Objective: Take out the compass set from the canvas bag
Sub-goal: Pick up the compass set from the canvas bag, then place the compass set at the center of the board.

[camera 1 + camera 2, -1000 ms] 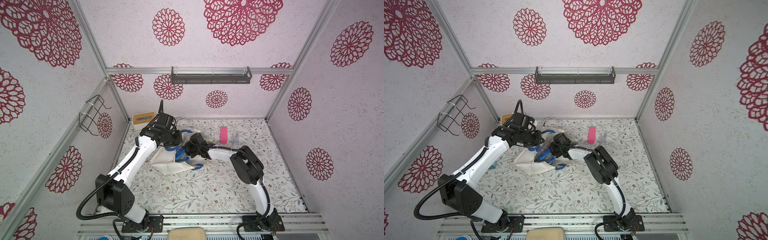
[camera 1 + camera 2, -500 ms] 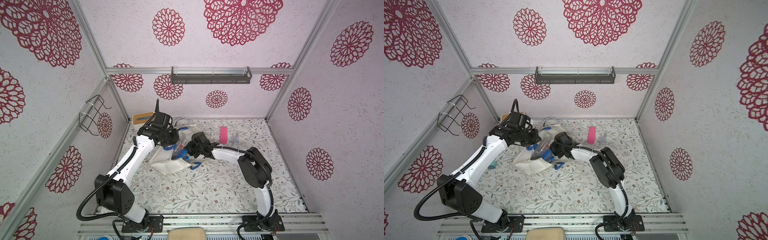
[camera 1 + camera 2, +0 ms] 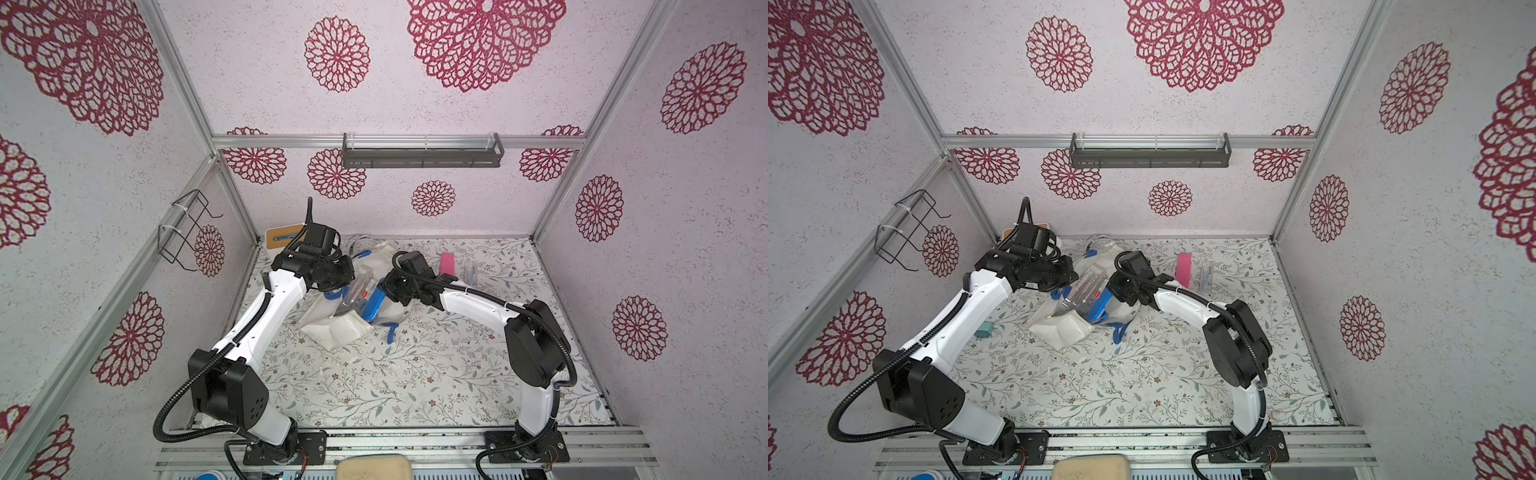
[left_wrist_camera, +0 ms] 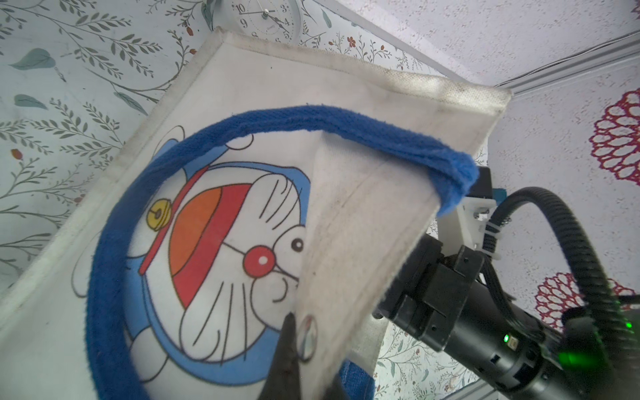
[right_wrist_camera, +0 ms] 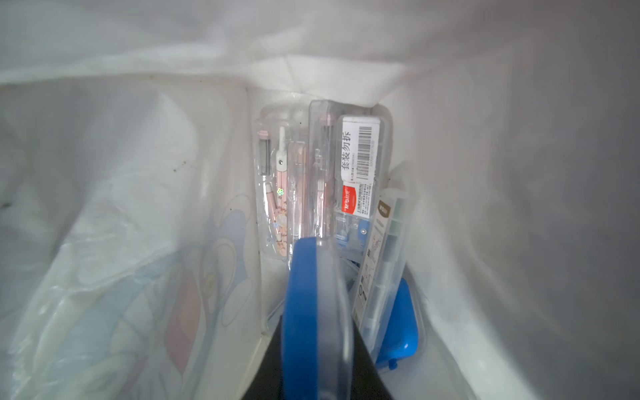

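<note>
Stacked plastic cases (image 5: pixel 360 162) crowd the narrow canvas bag (image 5: pixel 519 207) interior.

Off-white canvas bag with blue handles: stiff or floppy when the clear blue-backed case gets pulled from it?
Probably floppy: the off-white canvas bag lies slumped and creased, and its wall folds where the left pincer pinches it. Likely light too, so it may drag along with the clear blue-backed plastic case unless pinned.

Inside the white canvas bag (image 5: pixel 104 173), the right hand (image 5: pixel 317 353) pinches a blue-edged clear case (image 5: pixel 311 304). Deeper lie a clear case with a pink compass (image 5: pixel 280 180), a barcode-labelled case (image 5: pixel 360 156) and a pen pack (image 5: pixel 384 259).
</note>
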`<action>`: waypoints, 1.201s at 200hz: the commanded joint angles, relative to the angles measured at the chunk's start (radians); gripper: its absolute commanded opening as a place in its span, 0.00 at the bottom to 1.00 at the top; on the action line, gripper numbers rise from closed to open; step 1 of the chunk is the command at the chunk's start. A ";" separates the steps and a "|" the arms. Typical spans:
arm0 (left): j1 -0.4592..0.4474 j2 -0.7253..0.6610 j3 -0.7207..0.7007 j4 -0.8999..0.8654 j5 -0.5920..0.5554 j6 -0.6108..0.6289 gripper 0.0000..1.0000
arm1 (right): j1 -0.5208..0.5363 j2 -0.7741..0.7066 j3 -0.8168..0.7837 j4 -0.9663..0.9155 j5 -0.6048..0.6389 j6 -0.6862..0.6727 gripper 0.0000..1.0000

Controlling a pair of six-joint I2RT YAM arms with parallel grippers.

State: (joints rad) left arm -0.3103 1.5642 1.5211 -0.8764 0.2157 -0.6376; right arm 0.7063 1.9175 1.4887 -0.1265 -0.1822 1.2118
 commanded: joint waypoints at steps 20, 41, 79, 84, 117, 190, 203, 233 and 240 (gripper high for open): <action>0.004 -0.012 0.002 0.027 0.004 -0.003 0.00 | -0.032 -0.106 0.051 -0.002 -0.041 -0.202 0.16; 0.004 -0.009 0.002 0.033 0.006 -0.004 0.00 | -0.072 -0.133 0.030 0.047 -0.107 -0.221 0.17; 0.005 -0.006 0.006 0.036 0.006 0.000 0.00 | -0.170 -0.173 0.009 0.102 -0.259 -0.263 0.17; 0.005 -0.006 0.007 0.037 0.006 0.000 0.00 | -0.185 -0.183 0.006 0.103 -0.273 -0.271 0.17; 0.013 -0.009 0.007 0.039 0.004 0.001 0.00 | -0.312 -0.267 -0.035 0.100 -0.338 -0.319 0.18; 0.044 0.000 0.027 0.022 0.023 0.028 0.00 | -0.600 -0.263 -0.017 -0.200 -0.347 -0.576 0.19; 0.046 0.005 0.033 0.015 0.025 0.038 0.00 | -0.613 -0.220 0.030 -0.277 -0.307 -0.640 0.19; 0.053 0.019 0.046 -0.002 0.029 0.060 0.00 | -0.613 -0.089 0.131 -0.344 -0.274 -0.698 0.19; 0.057 0.022 0.048 -0.005 0.033 0.064 0.00 | -0.614 -0.054 0.153 -0.345 -0.276 -0.699 0.19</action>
State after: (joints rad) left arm -0.2653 1.5703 1.5333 -0.8803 0.2310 -0.6086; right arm 0.0799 1.7782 1.5589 -0.3817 -0.4782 0.6128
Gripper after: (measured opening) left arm 0.054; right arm 0.197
